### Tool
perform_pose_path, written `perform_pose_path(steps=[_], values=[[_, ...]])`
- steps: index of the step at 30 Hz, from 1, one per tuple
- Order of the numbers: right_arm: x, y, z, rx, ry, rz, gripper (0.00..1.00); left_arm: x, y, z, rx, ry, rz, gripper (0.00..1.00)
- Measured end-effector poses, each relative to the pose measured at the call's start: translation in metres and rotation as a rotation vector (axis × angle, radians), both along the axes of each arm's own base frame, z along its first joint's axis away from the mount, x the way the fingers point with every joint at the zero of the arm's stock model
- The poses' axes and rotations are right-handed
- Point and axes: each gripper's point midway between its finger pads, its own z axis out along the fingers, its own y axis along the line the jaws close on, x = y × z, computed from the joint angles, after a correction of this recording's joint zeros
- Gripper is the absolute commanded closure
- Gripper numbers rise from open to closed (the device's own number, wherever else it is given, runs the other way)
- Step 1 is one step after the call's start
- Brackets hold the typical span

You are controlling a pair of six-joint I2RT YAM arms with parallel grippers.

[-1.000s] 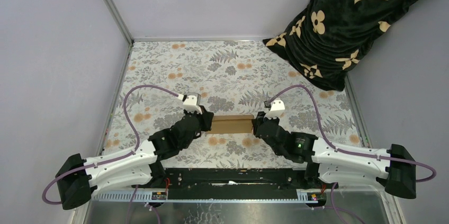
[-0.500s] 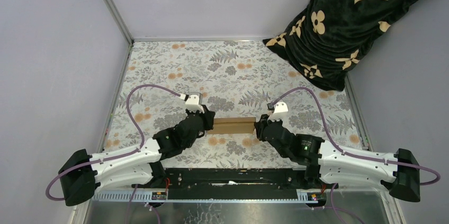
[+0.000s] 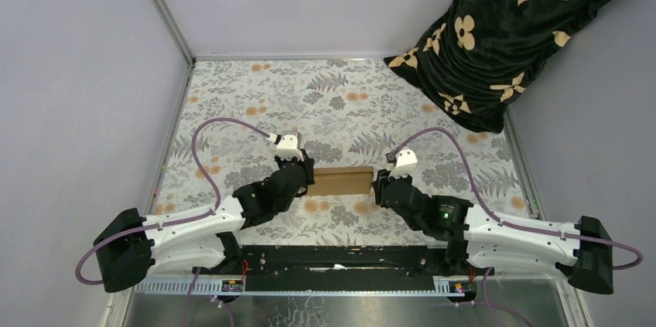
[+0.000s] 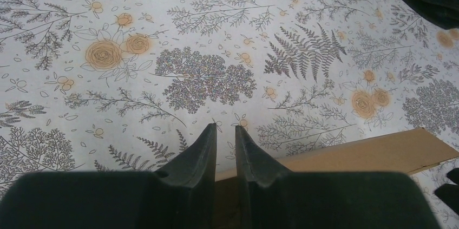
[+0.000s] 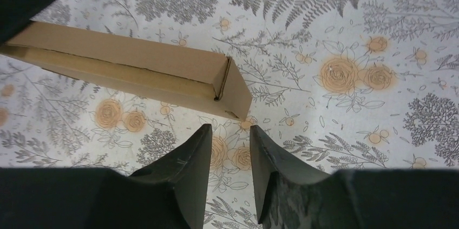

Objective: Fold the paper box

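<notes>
- Brown paper box [image 3: 340, 181] lies on floral surface [image 3: 255, 95].
- Left fingers [image 4: 201, 153] nearly closed, pinching its left end.
- Right fingers [image 5: 187, 158] slightly apart, empty, near its right end.

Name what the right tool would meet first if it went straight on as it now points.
Probably the near end of the paper box, just ahead of the right tool; relative height is unclear.
</notes>
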Motion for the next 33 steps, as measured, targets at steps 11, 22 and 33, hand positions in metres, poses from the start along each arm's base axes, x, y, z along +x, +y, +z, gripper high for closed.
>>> perform_pose_path(steps=[11, 22, 33], values=[[0.012, 0.024, 0.054, 0.047, -0.088, 0.044, 0.84, 0.002, 0.0, 0.0, 0.0, -0.006, 0.011, 0.74], [0.035, 0.058, 0.042, -0.05, -0.142, 0.057, 0.84, 0.005, 0.001, -0.001, -0.014, -0.024, 0.027, 0.74], [0.043, 0.06, 0.013, 0.13, -0.172, -0.063, 0.9, 0.014, -0.001, -0.005, -0.054, -0.049, 0.081, 0.74]])
